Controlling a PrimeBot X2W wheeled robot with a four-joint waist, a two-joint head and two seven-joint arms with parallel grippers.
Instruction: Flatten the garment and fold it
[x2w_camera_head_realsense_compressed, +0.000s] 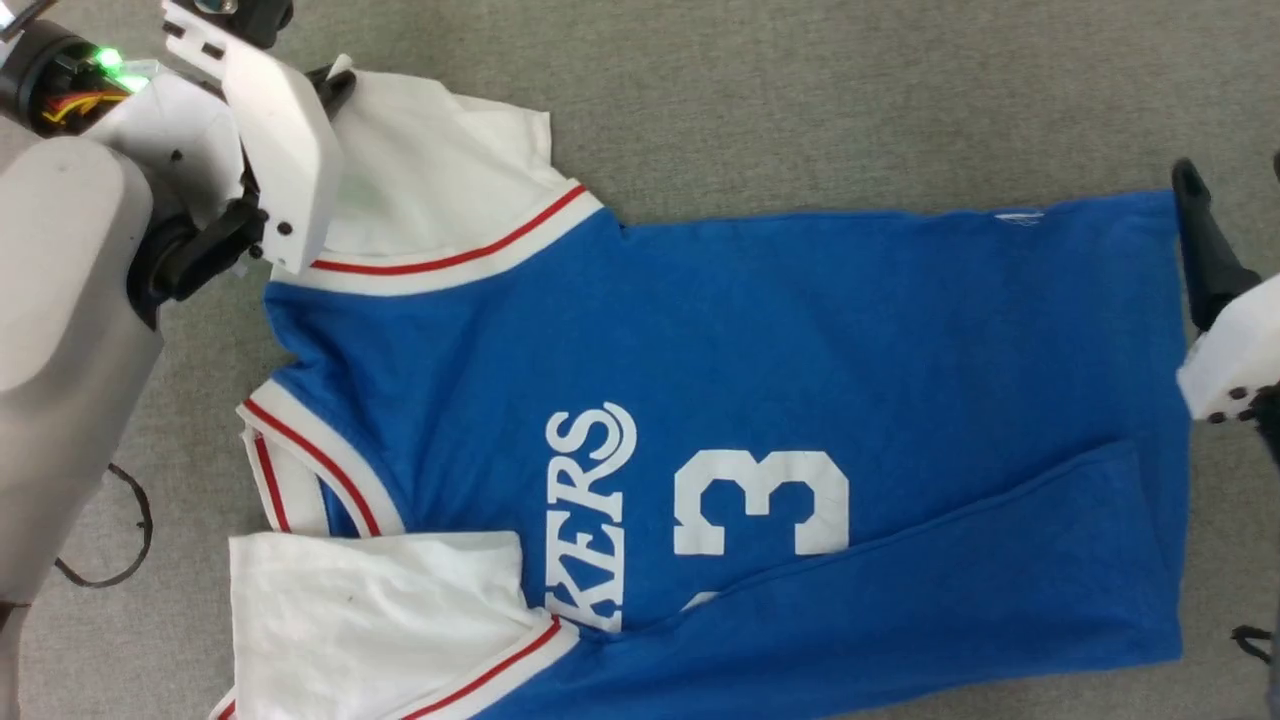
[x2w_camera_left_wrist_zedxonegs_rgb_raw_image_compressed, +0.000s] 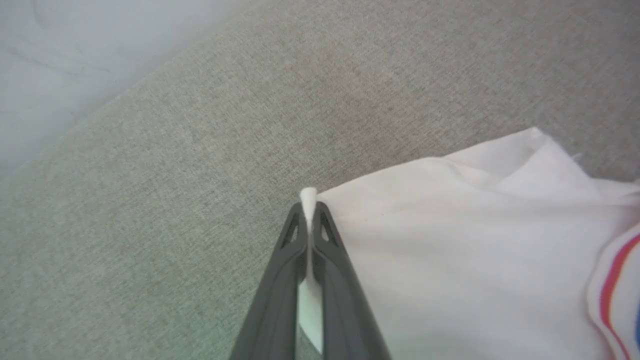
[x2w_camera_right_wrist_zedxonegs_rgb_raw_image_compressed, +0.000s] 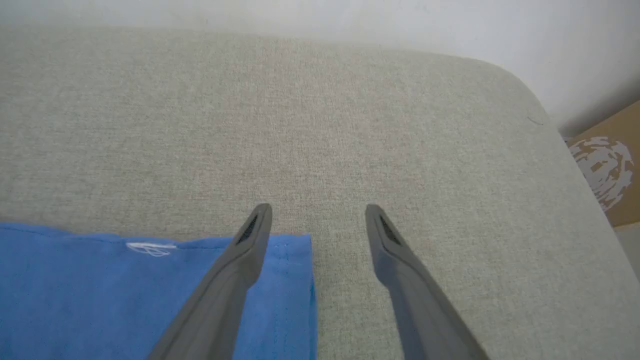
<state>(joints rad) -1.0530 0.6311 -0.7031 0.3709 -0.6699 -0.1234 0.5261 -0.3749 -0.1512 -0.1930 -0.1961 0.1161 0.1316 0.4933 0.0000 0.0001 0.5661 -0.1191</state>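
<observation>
The garment, a royal-blue jersey T-shirt with white sleeves, red-and-white trim, white lettering and a 3, lies spread sideways on the grey fabric surface, collar to the left, hem to the right. A fold runs across its lower right part. My left gripper is shut on the edge of the upper white sleeve, a sliver of white cloth pinched between its fingers. At the hem's far corner my right gripper stands open, one finger over the blue cloth, the other over bare surface.
The grey upholstered surface ends in a rounded edge at the right of the right wrist view, with a cardboard box beyond it. A thin dark cable loop lies left of the collar.
</observation>
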